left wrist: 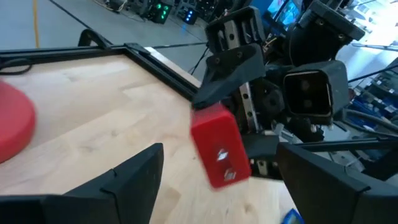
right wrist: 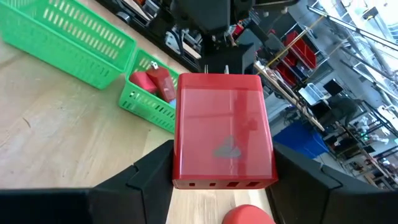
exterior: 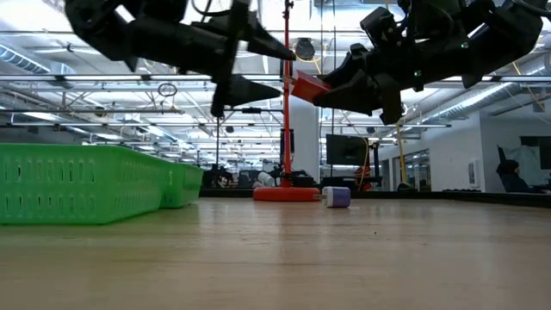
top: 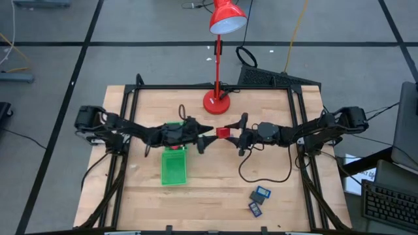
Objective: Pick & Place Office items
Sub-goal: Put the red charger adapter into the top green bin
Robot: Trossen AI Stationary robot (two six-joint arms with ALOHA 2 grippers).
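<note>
Right gripper [top: 234, 136] is clamping a red block [top: 223, 132] mid-air over table centre, just at 6 o'clock of the lamp base [top: 216, 102]. Block is glossy hard plastic, boxy with rounded edges, a row of small slots on one end and two metal prongs on the other. Left gripper [top: 206, 137] is sitting right beside it with fingers spread apart, not touching the block; fingers are matte black, wedge-shaped.

Green tray [top: 174, 163] is lying at 8 o'clock of the block: slatted plastic basket walls, two compartments, the end one holding red pieces [right wrist: 154, 82]. Two dark rectangles with blue faces [top: 259, 200] are lying flat at 5 o'clock, near the table's front edge. A small whitish-blue bit [exterior: 337, 196] is sitting by the lamp base.

Table [top: 144, 209] is light butcher-block wood, visible grain, black metal frame. Room is an open workshop: grey floor, ceiling strip lights.
</note>
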